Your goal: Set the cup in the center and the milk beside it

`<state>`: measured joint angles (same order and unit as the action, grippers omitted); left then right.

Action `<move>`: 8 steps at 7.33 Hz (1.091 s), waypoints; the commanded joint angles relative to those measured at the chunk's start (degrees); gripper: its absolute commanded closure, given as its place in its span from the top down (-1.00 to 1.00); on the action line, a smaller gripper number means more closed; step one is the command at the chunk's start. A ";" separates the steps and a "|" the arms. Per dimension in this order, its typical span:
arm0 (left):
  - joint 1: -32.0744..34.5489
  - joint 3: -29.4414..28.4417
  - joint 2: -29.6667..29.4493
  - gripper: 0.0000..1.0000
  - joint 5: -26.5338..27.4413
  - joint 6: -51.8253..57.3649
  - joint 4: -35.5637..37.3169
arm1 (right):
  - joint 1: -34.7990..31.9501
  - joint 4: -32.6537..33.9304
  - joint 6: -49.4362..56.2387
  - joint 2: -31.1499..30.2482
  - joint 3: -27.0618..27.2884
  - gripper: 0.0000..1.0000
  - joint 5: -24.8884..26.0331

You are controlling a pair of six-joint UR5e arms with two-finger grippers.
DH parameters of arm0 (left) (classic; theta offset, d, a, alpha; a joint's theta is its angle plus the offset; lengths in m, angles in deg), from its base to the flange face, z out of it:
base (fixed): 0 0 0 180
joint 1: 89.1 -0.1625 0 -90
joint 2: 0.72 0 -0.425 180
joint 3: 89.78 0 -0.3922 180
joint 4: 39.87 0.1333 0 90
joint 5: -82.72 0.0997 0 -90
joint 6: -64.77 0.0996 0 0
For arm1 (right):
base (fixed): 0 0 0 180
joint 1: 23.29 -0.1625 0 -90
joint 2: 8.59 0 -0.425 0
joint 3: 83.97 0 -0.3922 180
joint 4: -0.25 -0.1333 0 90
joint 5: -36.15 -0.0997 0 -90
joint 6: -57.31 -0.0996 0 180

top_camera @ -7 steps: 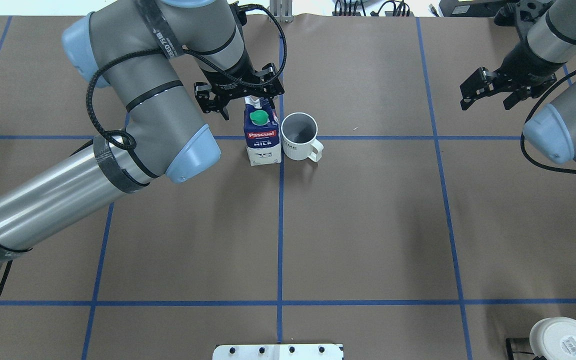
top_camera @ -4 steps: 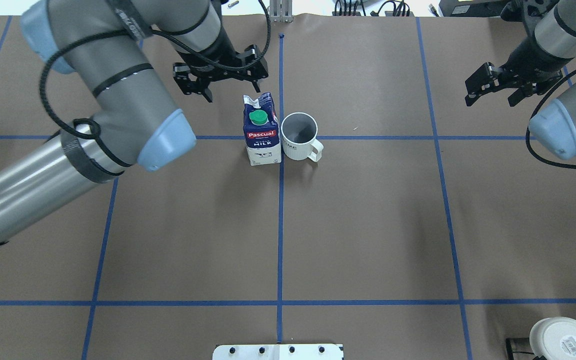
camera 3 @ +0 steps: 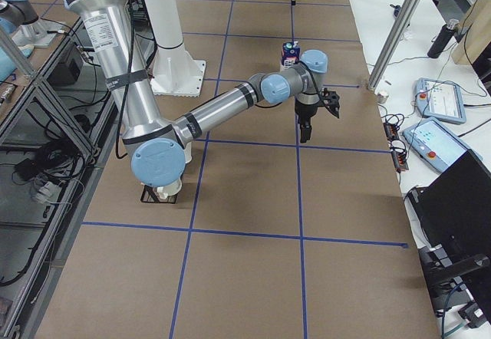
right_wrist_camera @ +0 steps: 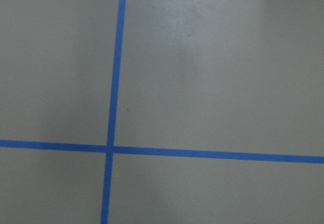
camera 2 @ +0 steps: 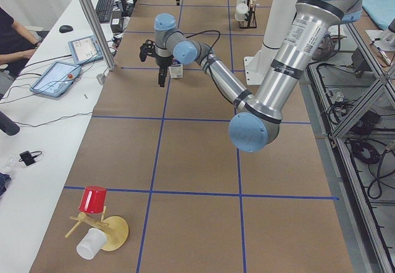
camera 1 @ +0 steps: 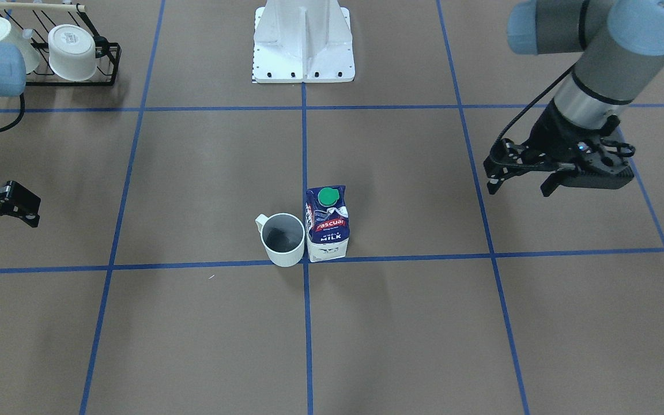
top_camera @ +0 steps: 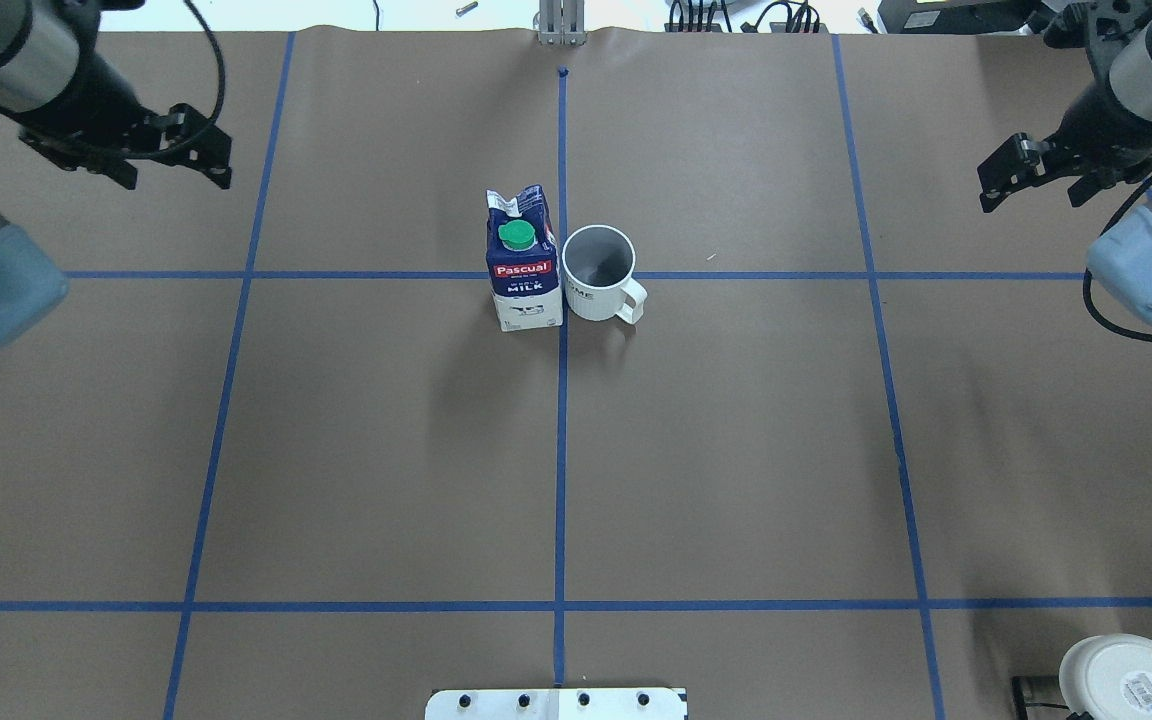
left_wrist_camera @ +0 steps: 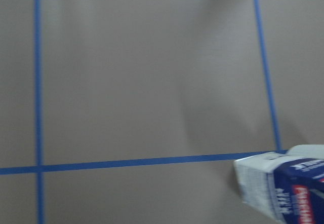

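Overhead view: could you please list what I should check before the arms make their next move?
1. cup upright by the middle tape line: ok.
2. milk upright, close beside the cup: ok.
3. Gap between milk and cup: cannot tell.
4. left gripper open, empty, clear of the milk: ok.
5. right gripper open, empty, far from both: ok.
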<state>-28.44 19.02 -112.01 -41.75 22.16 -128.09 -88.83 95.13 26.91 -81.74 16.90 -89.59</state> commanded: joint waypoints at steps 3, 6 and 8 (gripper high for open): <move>12.65 -1.03 17.42 0.97 -3.94 23.97 -1.08 | -10.63 0.05 9.98 -8.83 -0.33 1.00 -1.43; 15.18 -7.27 17.51 0.97 -3.93 24.51 -1.34 | -18.03 0.14 19.04 -14.36 -1.03 1.00 -6.16; 22.55 -10.63 18.91 0.97 -4.64 25.81 -1.16 | -19.54 0.14 20.73 -15.61 -2.17 1.00 -8.82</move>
<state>-9.86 10.23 -94.20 -46.03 46.85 -129.34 -107.35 95.26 46.55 -96.44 15.41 -96.94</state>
